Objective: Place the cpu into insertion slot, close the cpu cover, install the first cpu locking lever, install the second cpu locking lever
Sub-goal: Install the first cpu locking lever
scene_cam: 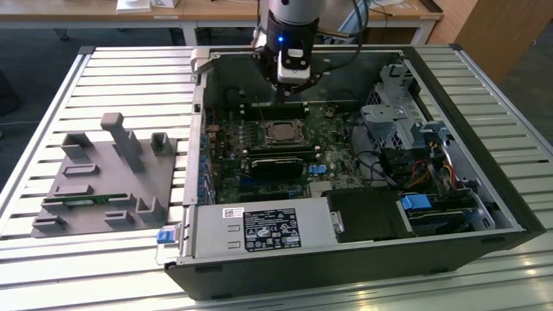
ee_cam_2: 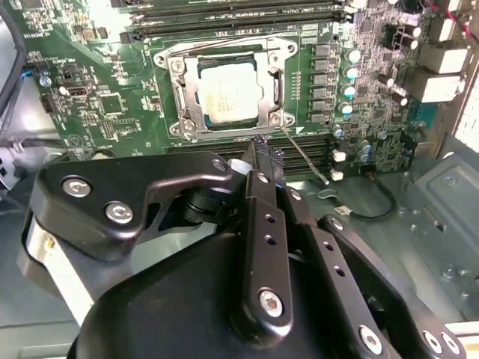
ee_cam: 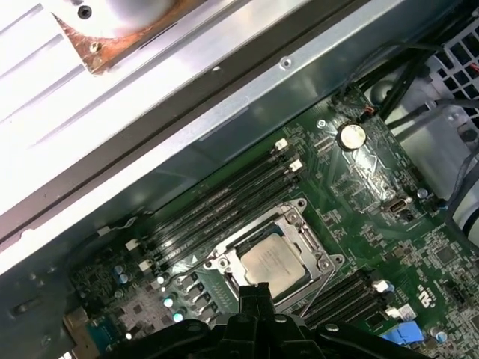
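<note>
The cpu (ee_cam_2: 230, 93) lies flat in the insertion slot (ee_cam_2: 193, 82) with the cpu cover (ee_cam_2: 224, 54) down around it, mid-motherboard inside the open computer case (scene_cam: 471, 129). The pincer (ee_cam_2: 266, 153) hovers clenched and empty just beside the socket, above the memory slots (ee_cam_2: 307, 139).

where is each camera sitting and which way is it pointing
Exterior view: off the arm, high, looking down into the open computer case; shows the arm and gripper.
First wrist view: on the arm, looking past the gripper at the cpu.
Second wrist view: on the arm, looking over the gripper at the cpu.
All three share the cpu.
</note>
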Action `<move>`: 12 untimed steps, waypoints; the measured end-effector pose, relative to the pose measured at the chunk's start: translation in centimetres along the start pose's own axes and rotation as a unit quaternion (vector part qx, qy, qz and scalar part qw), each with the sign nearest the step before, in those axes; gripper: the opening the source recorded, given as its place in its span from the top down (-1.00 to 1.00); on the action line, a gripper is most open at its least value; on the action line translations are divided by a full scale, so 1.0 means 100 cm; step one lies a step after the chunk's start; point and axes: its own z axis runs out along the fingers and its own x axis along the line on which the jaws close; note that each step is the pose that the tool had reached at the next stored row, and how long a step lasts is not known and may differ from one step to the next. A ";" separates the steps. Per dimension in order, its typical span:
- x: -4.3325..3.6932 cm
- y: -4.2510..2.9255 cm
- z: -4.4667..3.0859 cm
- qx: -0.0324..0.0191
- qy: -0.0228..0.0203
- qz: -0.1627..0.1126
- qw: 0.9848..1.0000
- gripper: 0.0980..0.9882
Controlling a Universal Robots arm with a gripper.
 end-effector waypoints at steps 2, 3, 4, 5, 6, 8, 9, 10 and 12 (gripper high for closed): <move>0.0000 0.0000 0.0000 0.001 0.001 -0.015 1.000 0.98; 0.0000 0.0000 0.0000 0.002 0.001 -0.023 1.000 0.98; 0.0000 0.0000 0.0000 0.002 0.002 -0.030 1.000 0.98; 0.0000 0.0000 0.0000 0.003 0.002 -0.036 0.999 0.98; 0.0000 0.0000 0.0000 0.003 0.002 -0.041 0.999 0.98; 0.0000 0.0000 0.0000 0.004 0.003 -0.050 0.999 0.98; 0.0000 0.0000 0.0000 0.004 0.003 -0.053 0.999 0.98; 0.0000 0.0000 0.0000 0.004 0.003 -0.057 0.998 0.98; 0.0000 0.0000 0.0000 0.005 0.003 -0.062 0.998 0.98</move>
